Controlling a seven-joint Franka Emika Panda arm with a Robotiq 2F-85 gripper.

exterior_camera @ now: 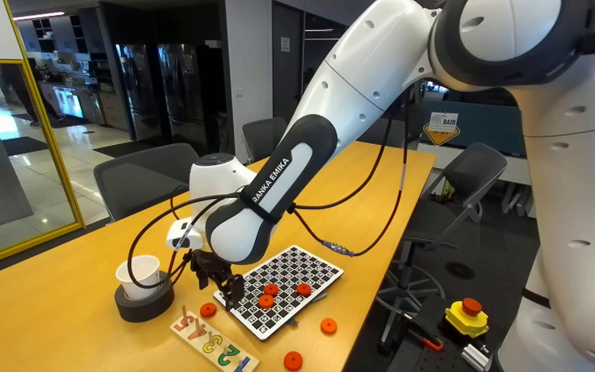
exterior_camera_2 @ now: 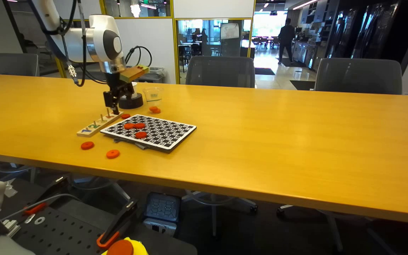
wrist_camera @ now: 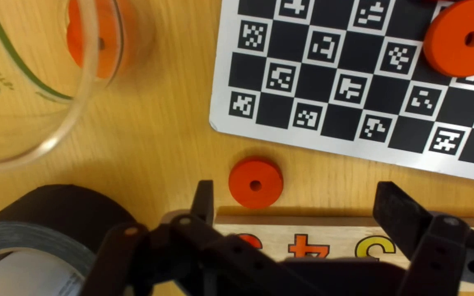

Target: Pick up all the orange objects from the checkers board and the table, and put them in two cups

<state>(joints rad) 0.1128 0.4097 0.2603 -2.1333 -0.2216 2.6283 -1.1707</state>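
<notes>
Pincer (wrist_camera: 293,199) spread and empty, you likely want the orange disc (wrist_camera: 256,193) on the table (wrist_camera: 171,102), ten o'clock from mid-gap in the wrist view. Centre on it and descend clear of the number strip (wrist_camera: 341,239) at its six o'clock.

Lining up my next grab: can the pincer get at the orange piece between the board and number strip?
Likely yes: the pincer hangs open and nothing covers that orange piece, though the number strip sits close by.

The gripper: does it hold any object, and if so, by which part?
Nothing is held: the gripper stands open; the nearest orange piece lies on the table.
</notes>
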